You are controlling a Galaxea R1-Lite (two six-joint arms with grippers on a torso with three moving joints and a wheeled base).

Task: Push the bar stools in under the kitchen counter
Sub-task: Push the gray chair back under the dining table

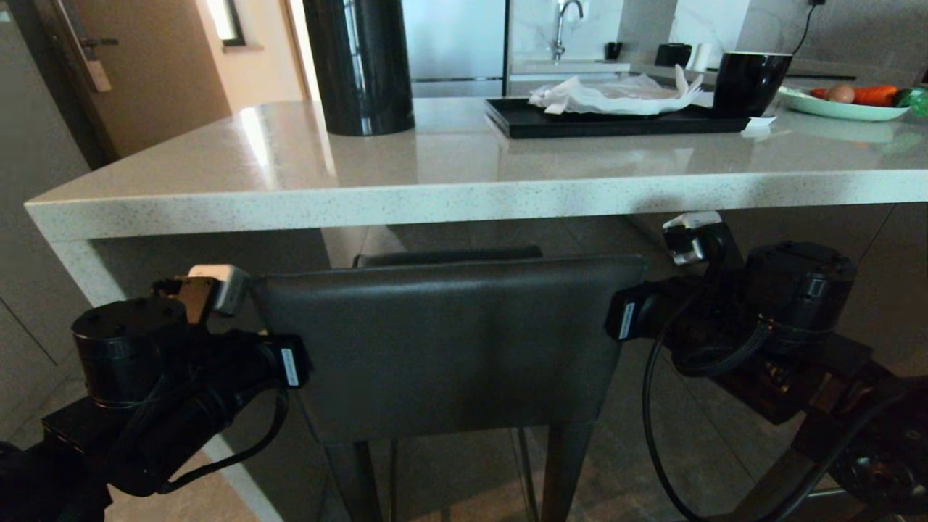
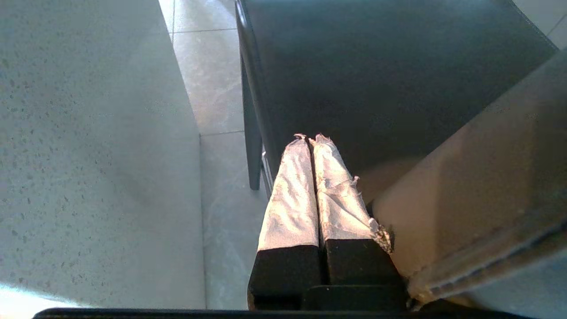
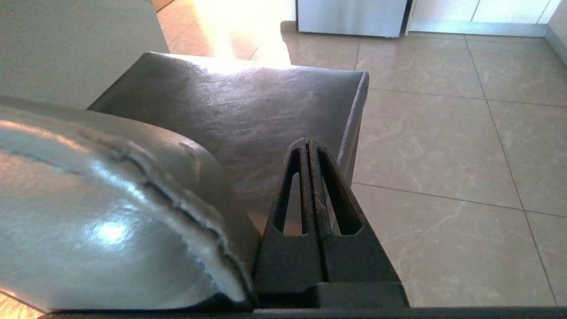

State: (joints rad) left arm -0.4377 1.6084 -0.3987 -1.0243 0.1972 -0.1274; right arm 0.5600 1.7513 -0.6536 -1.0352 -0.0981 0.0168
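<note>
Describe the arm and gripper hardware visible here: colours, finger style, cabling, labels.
Both arms are black with round drum-like joint housings and looped black cables. The left gripper has black finger bases with fingers wrapped in frayed pale tape. The right gripper has bare black fingers with triangular cut-outs and worn inner edges. Each wrist carries a small white label and a white block.

the kitchen counter (image 1: pixel 290 167) at the frame's top is glossy speckled stone. the stool backrest (image 1: pixel 449 341) at centre looks like smooth leather, and crumpled paper (image 1: pixel 616 94) lies on a matt black tray (image 1: pixel 580 123).
</note>
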